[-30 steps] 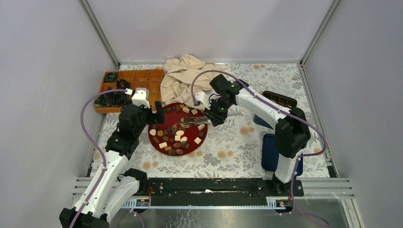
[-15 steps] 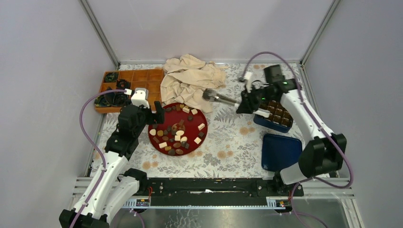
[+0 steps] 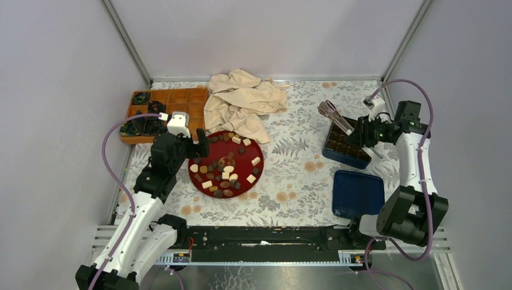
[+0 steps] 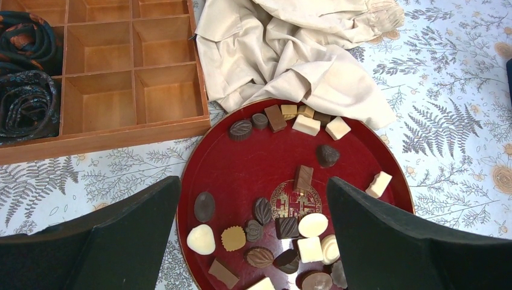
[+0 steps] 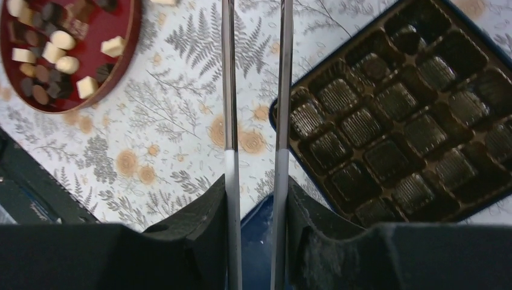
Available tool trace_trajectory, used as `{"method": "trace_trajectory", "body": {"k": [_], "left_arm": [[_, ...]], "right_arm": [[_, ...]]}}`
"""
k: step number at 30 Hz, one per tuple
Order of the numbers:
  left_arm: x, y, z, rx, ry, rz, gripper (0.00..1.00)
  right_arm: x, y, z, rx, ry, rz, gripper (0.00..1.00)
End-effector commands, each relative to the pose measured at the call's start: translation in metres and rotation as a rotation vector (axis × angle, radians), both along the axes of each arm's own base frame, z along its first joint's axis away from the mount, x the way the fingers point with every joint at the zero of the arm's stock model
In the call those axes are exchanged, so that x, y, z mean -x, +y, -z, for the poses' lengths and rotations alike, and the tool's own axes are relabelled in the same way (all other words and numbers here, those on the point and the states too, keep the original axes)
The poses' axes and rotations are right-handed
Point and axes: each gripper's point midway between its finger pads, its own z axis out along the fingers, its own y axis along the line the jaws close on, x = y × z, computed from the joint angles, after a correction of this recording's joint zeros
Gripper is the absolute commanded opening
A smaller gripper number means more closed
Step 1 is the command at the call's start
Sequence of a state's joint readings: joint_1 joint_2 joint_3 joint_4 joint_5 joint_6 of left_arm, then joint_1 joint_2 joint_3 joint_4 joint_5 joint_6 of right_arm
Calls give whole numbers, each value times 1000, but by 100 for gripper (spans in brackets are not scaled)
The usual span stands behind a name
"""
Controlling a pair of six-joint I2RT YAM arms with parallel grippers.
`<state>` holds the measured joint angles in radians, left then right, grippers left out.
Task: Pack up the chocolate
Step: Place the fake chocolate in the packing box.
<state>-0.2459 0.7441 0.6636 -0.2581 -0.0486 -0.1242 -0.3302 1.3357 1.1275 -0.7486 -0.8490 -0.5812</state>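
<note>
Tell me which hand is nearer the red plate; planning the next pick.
Left. The left hand hangs open at the red plate's left rim; the right hand, holding tongs, is over the chocolate box.

Your table (image 3: 290,175) is covered edge to edge by a pale sheet printed with ferns and flowers. At ten o'clock sits a wooden divided tray (image 3: 181,96); at eleven, a crumpled beige cloth (image 3: 241,99) whose near fold meets the red plate (image 3: 241,164) at nine. A blue box (image 3: 329,156) rests at three, its flat lid (image 3: 357,193) at four.
</note>
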Motion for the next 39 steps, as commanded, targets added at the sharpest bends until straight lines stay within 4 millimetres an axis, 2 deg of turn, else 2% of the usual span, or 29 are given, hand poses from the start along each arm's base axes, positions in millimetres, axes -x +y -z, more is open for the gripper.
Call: {"method": "trace_trajectory", "body": {"k": [1,6,13,22,39], "left_arm": [[-6,0,-8,6,-45,4,98],[-5,-1,-8,8,-44,12,98],[-4,-3,-10,16,-49,21,98],[-3,-4,-13,21,-58,25,98],[-4,-4,-12,20,-55,24,98]], "right_arm": [[5,-15,-2,122,-18,39,0],[21,-33,14,234,42,86,1],[38,-53,24,350,111,115,3],[45,-53,39,349,170,94,5],[39,-56,61,334,218,100,20]]}}
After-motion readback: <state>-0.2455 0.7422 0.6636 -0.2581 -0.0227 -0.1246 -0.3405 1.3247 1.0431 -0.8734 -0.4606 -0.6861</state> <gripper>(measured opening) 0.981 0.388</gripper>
